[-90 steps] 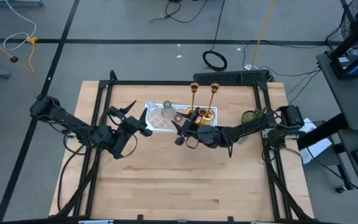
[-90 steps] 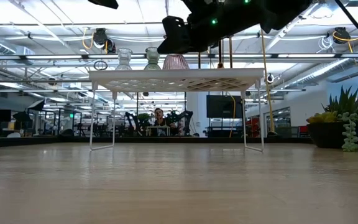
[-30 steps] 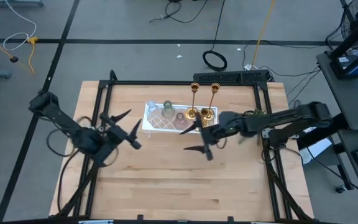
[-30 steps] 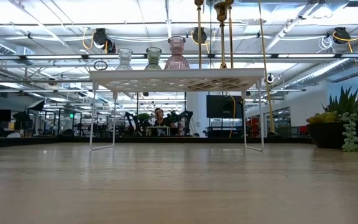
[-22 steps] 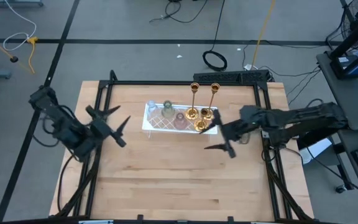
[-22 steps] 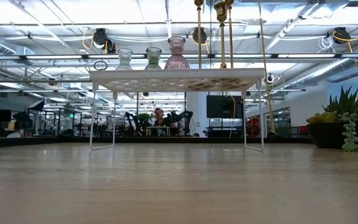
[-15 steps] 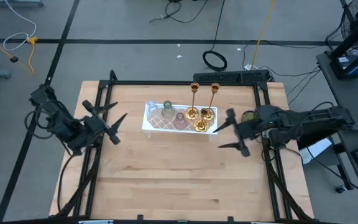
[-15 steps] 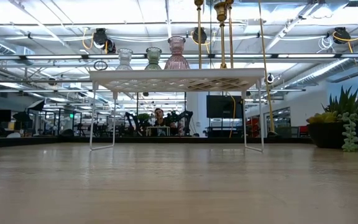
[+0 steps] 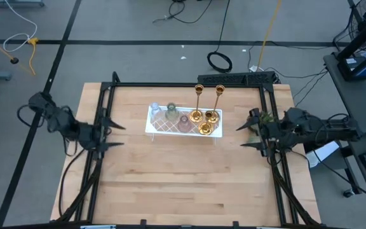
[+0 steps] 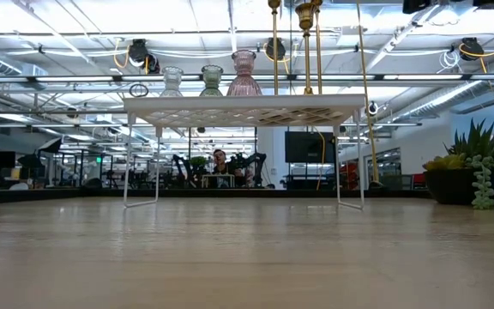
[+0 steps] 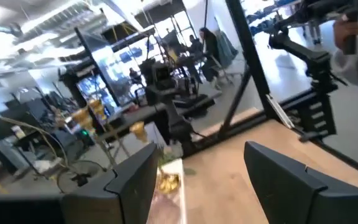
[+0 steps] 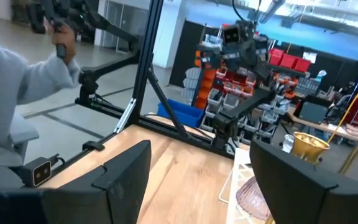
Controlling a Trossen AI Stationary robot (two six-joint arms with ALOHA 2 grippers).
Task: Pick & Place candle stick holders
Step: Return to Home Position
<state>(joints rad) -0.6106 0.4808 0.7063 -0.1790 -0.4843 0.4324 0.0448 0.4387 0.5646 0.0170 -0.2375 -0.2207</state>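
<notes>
The left tool (image 9: 113, 135) stood wide and empty at the bench's (image 9: 183, 184) left edge, and the right tool (image 9: 241, 137) likewise at the right edge, both judged parked clear. The candle stick holders (image 9: 184, 121) stood grouped on the white shelf (image 9: 164, 130) near the back edge, evidently their destination.

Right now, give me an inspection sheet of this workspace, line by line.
Surface: wooden table, white shelf standing towards its back.
Job's things: clear holder, green holder, pink holder and brass holders all on the shelf.
Clutter: potted plant near the right edge.
Grippers: left gripper open at the left edge; right gripper open at the right edge; both empty.
Cables: coiled black cable on the floor behind.
Surroundings: a person's grey sleeve beyond the table.
</notes>
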